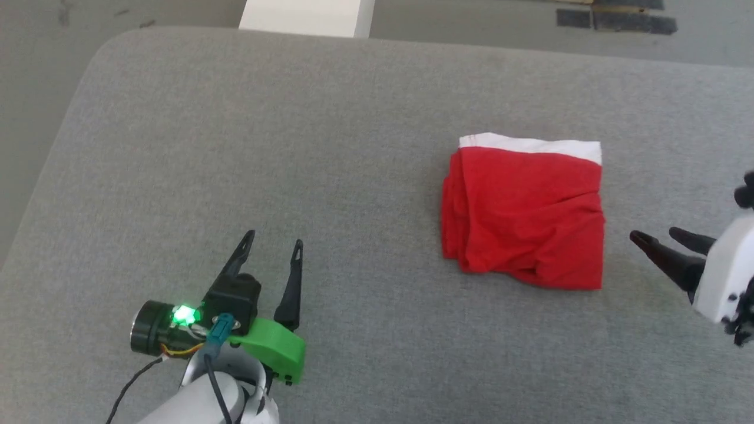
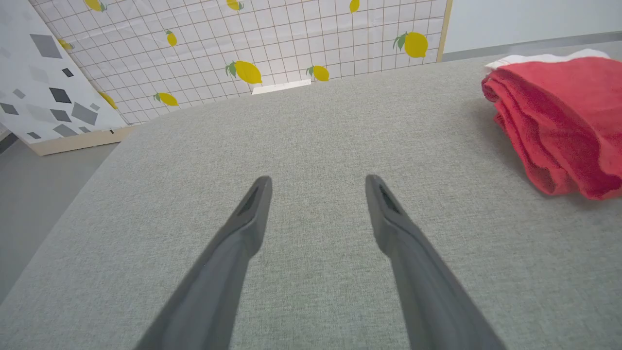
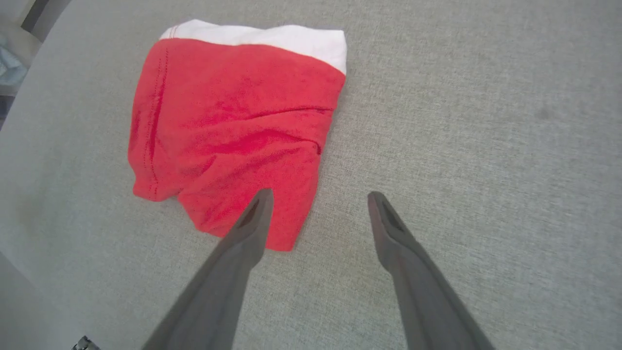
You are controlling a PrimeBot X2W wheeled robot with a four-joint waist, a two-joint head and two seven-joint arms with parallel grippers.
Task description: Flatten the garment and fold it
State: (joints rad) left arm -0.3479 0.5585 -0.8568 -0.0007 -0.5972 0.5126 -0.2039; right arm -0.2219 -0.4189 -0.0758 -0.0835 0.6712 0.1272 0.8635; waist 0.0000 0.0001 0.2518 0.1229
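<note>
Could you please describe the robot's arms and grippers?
Both have long, dark, tapering jaws. The left gripper carries a green bracket, a black cylinder with a green light, and a black cable. The right gripper has a white housing.

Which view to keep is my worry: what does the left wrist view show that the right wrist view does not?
Left wrist view: a lemon-print sheet and a panel with grey shapes beyond the table, plus the open left pincer over bare tabletop. Right wrist view: the open right pincer by the red shorts, seen from above with their white band. Both: the folded shorts lying on the grey table.
</note>
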